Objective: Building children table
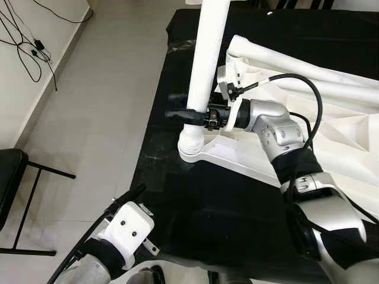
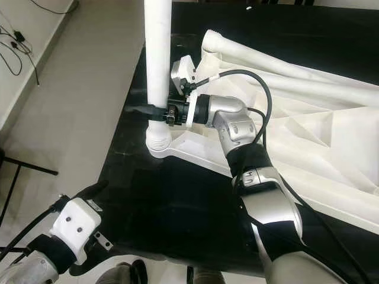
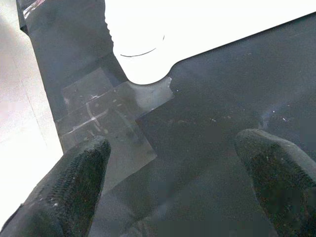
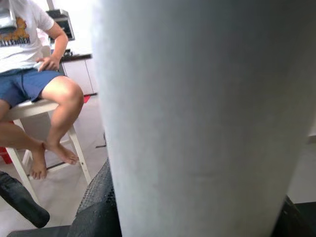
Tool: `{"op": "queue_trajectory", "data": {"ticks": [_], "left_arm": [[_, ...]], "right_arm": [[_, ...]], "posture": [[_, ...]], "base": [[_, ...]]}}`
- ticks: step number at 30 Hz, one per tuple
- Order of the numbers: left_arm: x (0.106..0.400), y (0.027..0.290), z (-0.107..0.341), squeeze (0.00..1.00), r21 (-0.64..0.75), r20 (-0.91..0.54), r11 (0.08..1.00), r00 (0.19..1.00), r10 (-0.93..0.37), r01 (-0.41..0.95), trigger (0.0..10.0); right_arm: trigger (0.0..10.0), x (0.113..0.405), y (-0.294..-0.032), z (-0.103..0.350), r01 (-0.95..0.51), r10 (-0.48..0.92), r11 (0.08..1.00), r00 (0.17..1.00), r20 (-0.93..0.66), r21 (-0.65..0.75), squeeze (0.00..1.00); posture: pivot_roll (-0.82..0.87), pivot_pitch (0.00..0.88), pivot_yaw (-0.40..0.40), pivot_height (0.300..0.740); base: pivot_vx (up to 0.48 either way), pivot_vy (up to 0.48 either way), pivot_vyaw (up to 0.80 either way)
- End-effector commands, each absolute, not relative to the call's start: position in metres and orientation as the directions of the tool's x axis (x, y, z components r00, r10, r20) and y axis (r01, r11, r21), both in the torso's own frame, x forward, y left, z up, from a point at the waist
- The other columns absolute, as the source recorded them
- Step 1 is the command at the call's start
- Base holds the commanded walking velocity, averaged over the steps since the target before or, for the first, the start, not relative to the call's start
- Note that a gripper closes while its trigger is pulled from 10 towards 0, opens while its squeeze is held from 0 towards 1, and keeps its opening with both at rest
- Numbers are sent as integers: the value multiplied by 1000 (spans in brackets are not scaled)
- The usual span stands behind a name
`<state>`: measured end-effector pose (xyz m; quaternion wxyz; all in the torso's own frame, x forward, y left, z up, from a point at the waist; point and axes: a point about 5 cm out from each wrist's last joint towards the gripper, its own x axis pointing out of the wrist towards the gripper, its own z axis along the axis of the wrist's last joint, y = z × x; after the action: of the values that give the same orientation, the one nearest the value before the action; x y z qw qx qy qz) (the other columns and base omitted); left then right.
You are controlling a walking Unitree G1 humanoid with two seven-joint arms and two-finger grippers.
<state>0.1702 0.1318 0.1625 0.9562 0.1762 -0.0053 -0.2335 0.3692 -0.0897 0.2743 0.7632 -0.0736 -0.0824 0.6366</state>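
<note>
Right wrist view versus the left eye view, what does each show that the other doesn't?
Right wrist view alone: a seated person on a white stool.

Left eye view alone: the upturned white tabletop on a black mat, the left claw hovering at the mat's edge, and a black chair.

Both: the right claw clamped on the upright white table leg.

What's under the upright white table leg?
The table leg stands in a corner socket of the upturned white tabletop, itself on a black cloth. The right pincer grips it; the joint inside is hidden.
</note>
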Motion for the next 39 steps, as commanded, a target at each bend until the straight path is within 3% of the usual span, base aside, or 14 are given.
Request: {"op": "queue_trajectory", "data": {"ticks": [1, 7, 11, 22, 30, 34, 39], "left_arm": [[168, 132, 157, 0, 336, -104, 820, 884, -456, 463, 10000], [168, 132, 157, 0, 338, -104, 820, 884, -455, 462, 10000], [168, 132, 157, 0, 341, -105, 818, 884, -456, 463, 10000], [168, 132, 156, 0, 342, -107, 815, 881, -461, 468, 10000], [167, 130, 155, 0, 340, -108, 814, 879, -464, 471, 10000], [166, 129, 155, 0, 337, -110, 812, 877, -468, 476, 10000], [165, 129, 154, 0, 334, -112, 813, 876, -468, 477, 10000]], "right_arm": [[10000, 369, -84, 236, -961, 966, 198, 225, -130, -195, 0], [10000, 364, -81, 233, -952, 968, 166, 207, -144, -257, 0], [10000, 352, -80, 231, -956, 982, 87, 129, -135, -280, 0], [10000, 354, -81, 225, -954, 965, 97, 160, -208, -283, 0], [10000, 353, -81, 221, -976, 958, 43, 101, -269, -214, 0], [10000, 360, -78, 222, -989, 960, 72, 105, -261, -132, 0], [10000, 367, -76, 220, -981, 950, 168, 187, -251, -95, 0]], "posture": [[27, 322, 17, 740], [28, 324, 17, 740], [27, 323, 19, 740], [22, 309, 18, 740], [21, 300, 18, 740], [22, 300, 18, 740], [25, 302, 16, 740]], "base": [[0, 0, 0], [0, 0, 0], [0, 0, 0], [0, 0, 0], [0, 0, 0], [0, 0, 0], [0, 0, 0]]}}
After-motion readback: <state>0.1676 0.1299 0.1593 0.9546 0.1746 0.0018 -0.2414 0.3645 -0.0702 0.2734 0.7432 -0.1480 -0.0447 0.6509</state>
